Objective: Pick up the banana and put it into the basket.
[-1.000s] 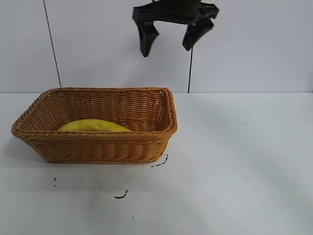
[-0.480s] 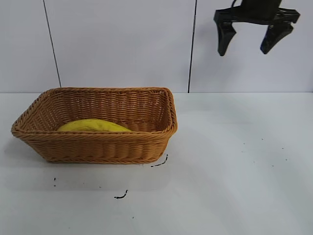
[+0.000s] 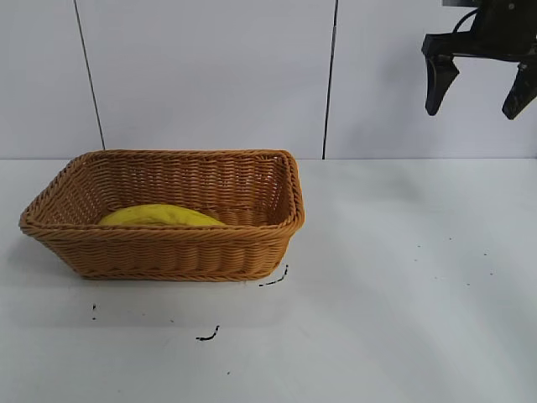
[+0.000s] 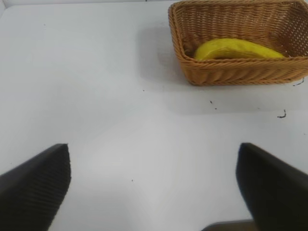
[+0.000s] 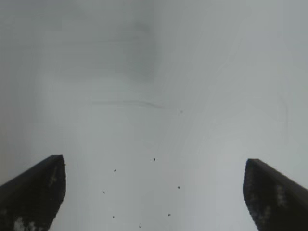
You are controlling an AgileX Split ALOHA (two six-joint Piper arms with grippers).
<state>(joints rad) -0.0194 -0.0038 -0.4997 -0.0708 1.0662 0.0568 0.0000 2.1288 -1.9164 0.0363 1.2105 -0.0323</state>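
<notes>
The yellow banana (image 3: pixel 161 216) lies on the floor of the tan wicker basket (image 3: pixel 168 252) at the table's left; the left wrist view shows the banana (image 4: pixel 238 49) in the basket (image 4: pixel 231 77) from farther off. My right gripper (image 3: pixel 479 96) hangs high at the upper right, far from the basket, open and empty. In its own view the right gripper (image 5: pixel 154 192) has only bare white table between its jaws. My left gripper (image 4: pixel 154 185) is open and empty over bare table, away from the basket.
The white table (image 3: pixel 403 277) stretches right of the basket, with small dark specks (image 3: pixel 208 336) near the front. A white panelled wall (image 3: pixel 210 75) stands behind.
My right gripper has travelled from above the basket's right end across to the far upper right, staying open and empty. The banana and basket have not moved.
</notes>
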